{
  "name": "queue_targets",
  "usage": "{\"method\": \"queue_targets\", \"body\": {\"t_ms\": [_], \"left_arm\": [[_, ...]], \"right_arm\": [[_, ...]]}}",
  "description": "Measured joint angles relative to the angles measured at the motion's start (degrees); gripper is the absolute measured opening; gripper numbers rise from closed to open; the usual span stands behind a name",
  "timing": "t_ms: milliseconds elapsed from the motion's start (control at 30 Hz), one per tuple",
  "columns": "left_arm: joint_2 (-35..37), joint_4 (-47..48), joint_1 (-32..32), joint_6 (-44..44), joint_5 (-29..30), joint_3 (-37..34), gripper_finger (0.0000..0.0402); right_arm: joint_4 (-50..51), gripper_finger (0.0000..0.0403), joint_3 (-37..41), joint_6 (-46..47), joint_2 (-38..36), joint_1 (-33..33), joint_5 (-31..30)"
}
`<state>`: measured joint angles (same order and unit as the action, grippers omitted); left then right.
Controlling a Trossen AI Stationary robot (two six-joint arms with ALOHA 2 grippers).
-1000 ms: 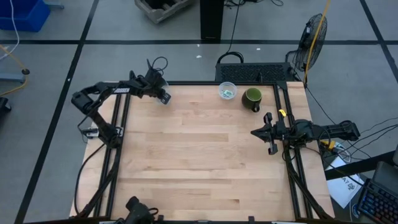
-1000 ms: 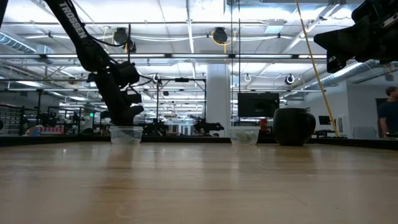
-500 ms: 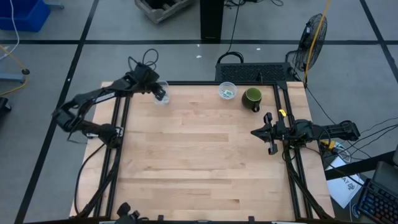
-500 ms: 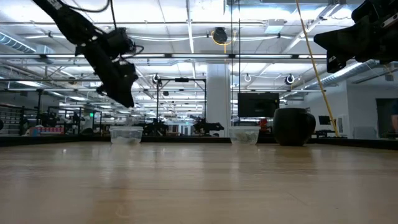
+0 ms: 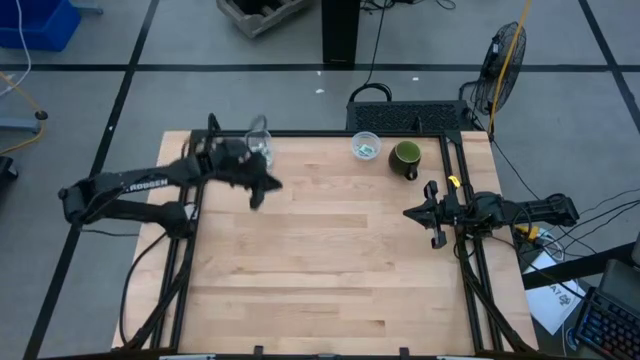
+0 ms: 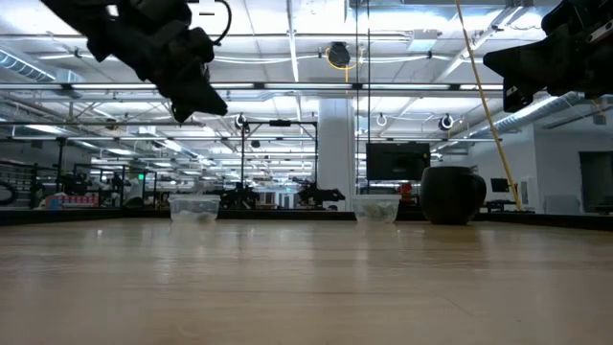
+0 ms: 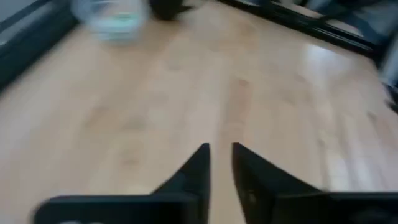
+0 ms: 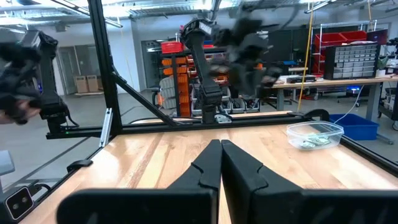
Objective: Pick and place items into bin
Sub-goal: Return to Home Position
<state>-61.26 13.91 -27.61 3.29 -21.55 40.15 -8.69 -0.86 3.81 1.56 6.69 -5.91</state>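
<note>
Your left pincer (image 5: 262,190) hung over the bench (image 5: 330,260), slightly apart and empty. Your right pincer (image 5: 432,215) sat pressed together at the right edge. Packets (image 5: 365,150) lay in the clear bin (image 5: 354,140) beside the mug (image 5: 405,158).

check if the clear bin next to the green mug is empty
Not empty: in the high view, the clear bin beside the green mug has pale green packets lying inside it.

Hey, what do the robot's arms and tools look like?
The left arm and right arm are dark, jointed tubes; the left bears white lettering and a black cable loop near its wrist. The left tool and right tool each end in two flat, dark, tapering fingers.
</note>
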Motion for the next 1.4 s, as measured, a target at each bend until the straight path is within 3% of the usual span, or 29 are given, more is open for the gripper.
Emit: {"method": "queue_targets", "body": {"t_ms": [133, 333, 467, 833, 1400], "left_arm": [[0.32, -14.92, 11.58, 3.96, 3.63, -8.81, 0.001], [0.37, -34.82, 25.36, 10.42, 13.11, -21.33, 0.0004], [1.89, -40.28, 31.8, 10.75, 14.2, -26.93, 0.0005], [17.39, -38.51, 44.24, 8.64, 15.26, -33.2, 0.0007], [47.59, -9.95, 52.24, 6.8, 25.52, -33.41, 0.0005]], "right_arm": [[0.0, 0.0004, 0.01, -0.01, 0.01, 0.0, 0.0], [0.01, 0.0004, 0.0, 0.0, 0.0, -0.01, 0.0], [0.01, 0.0004, 0.02, 0.0, 0.02, 0.0, 0.0], [0.15, 0.0004, 0.0, 0.0, 0.0, 0.0, 0.0], [0.09, 0.0004, 0.0, 0.0, 0.01, 0.01, 0.0]]}}
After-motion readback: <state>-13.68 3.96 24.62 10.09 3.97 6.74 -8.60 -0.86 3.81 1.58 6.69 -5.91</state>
